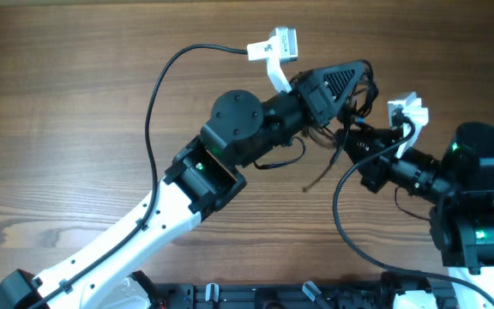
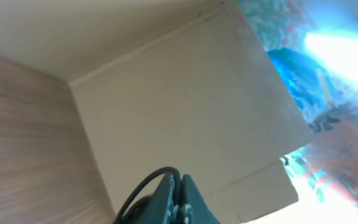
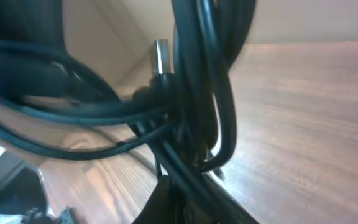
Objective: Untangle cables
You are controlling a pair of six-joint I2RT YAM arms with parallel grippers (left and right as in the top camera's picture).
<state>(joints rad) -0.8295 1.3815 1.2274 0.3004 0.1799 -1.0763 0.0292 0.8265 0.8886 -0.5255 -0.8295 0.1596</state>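
The cables (image 1: pixel 351 120) hang as a small dark knotted bundle between the two arms, above the wooden table (image 1: pixel 75 69). One thin strand (image 1: pixel 319 177) trails down-left from the bundle. My left gripper (image 1: pixel 360 86) comes in from the left at the top of the bundle. In the left wrist view my left gripper (image 2: pixel 180 186) is shut, with a black cable loop (image 2: pixel 143 186) coming out beside it. My right gripper (image 1: pixel 345 137) reaches in from the right, just below. In the right wrist view my right gripper (image 3: pixel 180 198) is shut on several strands of the cables (image 3: pixel 194 93). A small metal plug (image 3: pixel 161 55) sticks up from the knot.
Thick black arm cables arc over the table: one (image 1: pixel 154 103) from the left arm's white camera mount (image 1: pixel 274 47), another (image 1: pixel 340 219) under the right arm. The left wrist view points up at a beige panel (image 2: pixel 179 93). The arm bases stand along the front edge.
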